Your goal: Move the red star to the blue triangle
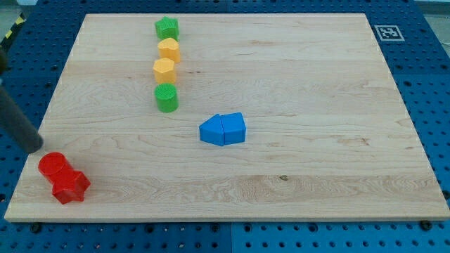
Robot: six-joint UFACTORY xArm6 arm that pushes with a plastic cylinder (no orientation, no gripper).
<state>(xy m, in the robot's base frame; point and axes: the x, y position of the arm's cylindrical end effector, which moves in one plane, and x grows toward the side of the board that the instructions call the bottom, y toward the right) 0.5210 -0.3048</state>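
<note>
The red star (71,186) lies near the board's bottom left corner, touching a red round block (53,166) just up-left of it. The blue triangle (211,131) sits near the board's middle, pressed against a second blue block (234,128) on its right. My tip (32,148) is at the view's left edge, over the board's left border. It is just up-left of the red round block and seems a little apart from it. Only the lower end of the dark rod shows.
A column of blocks stands at the upper left of the wooden board (316,84): green (167,29), yellow (169,50), yellow (164,70), green (166,98). A marker tag (386,32) sits at the board's top right corner.
</note>
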